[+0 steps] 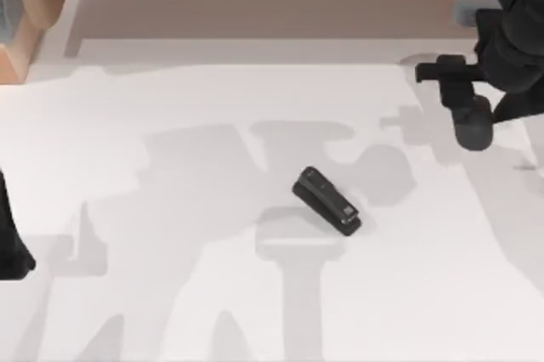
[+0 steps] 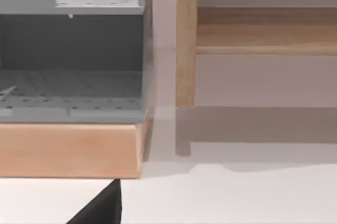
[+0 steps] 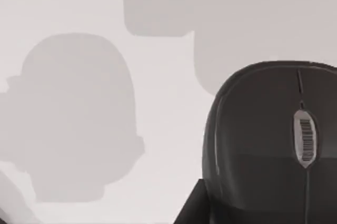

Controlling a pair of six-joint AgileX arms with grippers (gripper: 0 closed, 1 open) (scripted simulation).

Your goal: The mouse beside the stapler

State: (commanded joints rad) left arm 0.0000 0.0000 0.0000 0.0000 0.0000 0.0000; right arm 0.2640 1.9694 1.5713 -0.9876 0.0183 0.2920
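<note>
1. Centrally on the white table (image 1: pixel 153 311), the stapler (image 1: pixel 327 201) lies flat. It is black and elongated, set on a diagonal with one end toward the far left and the other toward the near right.
2. Far to the right, the right gripper (image 1: pixel 466 109) is clenched on the mouse (image 1: pixel 473 127), a dark grey rounded body hanging below the black arm at the table's far right corner.
3. Mouse and stapler are well apart. The mouse is to the right of the stapler and farther back.
4. A rounded shadow falls on the table just to the right of the stapler's far end.
5. In the right wrist view, the mouse (image 3: pixel 268 145) is seen from close by. It has a smooth oval back and a pale ribbed scroll wheel on its midline (the wheel sits in a narrow slot). Pale table surface with soft grey shadows lies beyond it.
6. The left arm (image 1: pixel 10 247) is parked at the table's left edge. Whether its end effector is released or clenched cannot be told.
7. The left wrist view faces a wooden shelf unit (image 2: pixel 68 150) at the back of the table, which holds a grey perforated tray (image 2: pixel 68 95). An upright wooden post (image 2: pixel 185 40) stands beside the unit.
</note>
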